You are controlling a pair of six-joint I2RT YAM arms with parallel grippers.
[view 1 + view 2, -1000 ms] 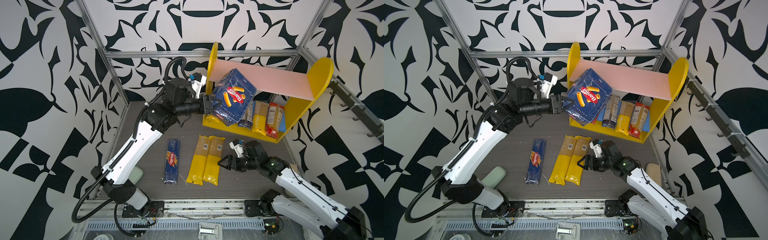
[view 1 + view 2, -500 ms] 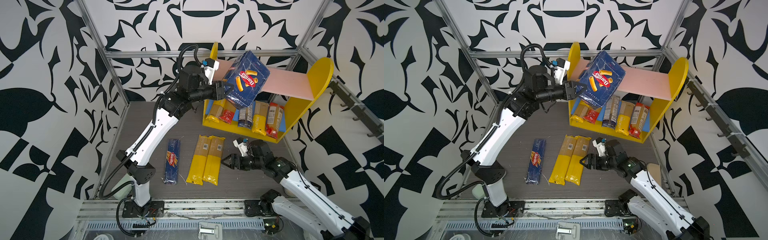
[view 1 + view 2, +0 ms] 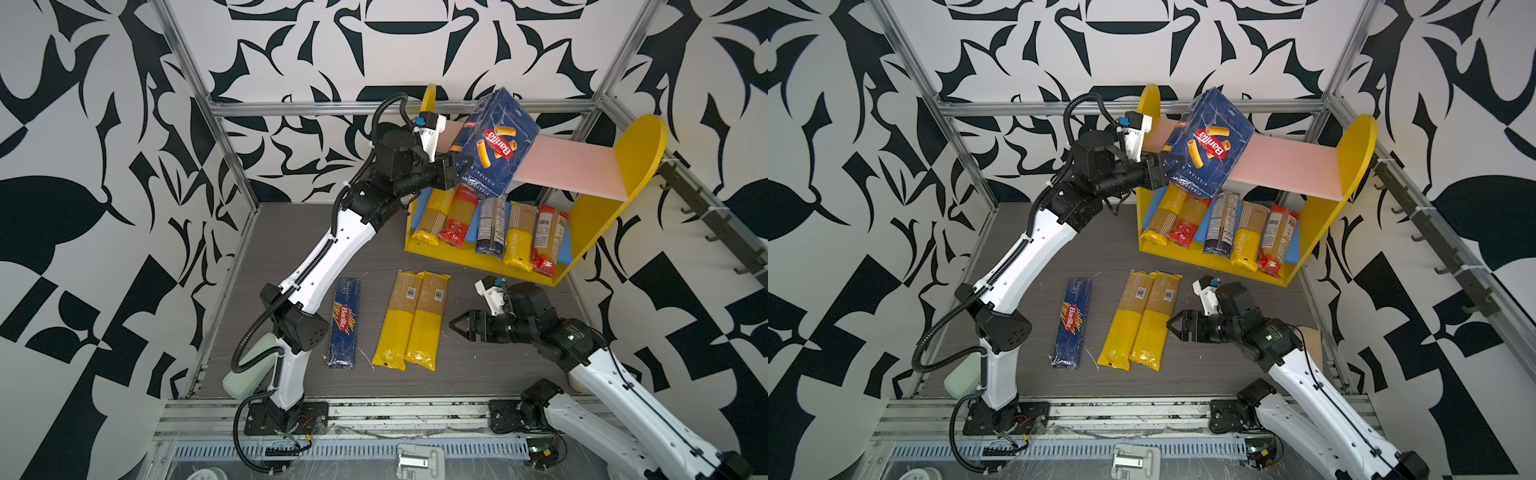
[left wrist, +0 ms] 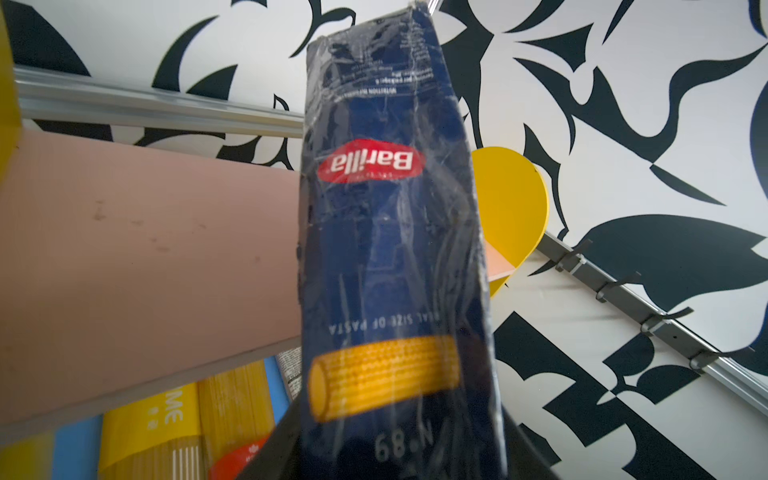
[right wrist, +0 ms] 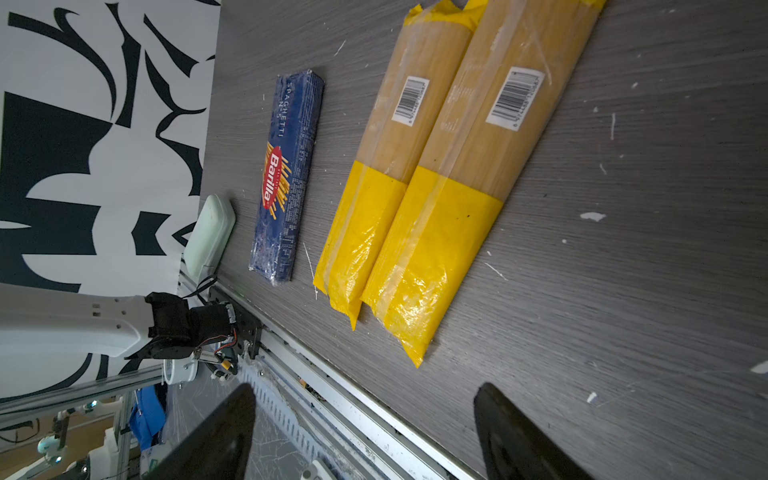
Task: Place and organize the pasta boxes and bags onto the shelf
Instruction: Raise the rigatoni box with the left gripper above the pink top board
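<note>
Left wrist view: the rigatoni box is seen along its length, pinched at its near end between the jaws of the left gripper, with the red Barilla logo reading upside down. The pink upper board of the shelf is seen beside the box, and the blue lower board beneath it.

In both top views the box is held tilted at the left end of the upper board, its free end raised toward the back wall. Whether it touches the board cannot be told.

Five bags are stood side by side on the lower board, listed from the left:
- a yellow-ended bag
- a red-ended bag
- a dark bag
- a second yellow-ended bag
- a second red-ended bag

On the desk, in front of the shelf, the spaghetti box is laid flat. To its right, slightly apart, the left desk bag and the right desk bag are laid touching along their length, yellow ends nearest the camera.

The right gripper is positioned low over the desk, near the right desk bag but clear of it — its jaws are spread wide and nothing is held between them.
</note>
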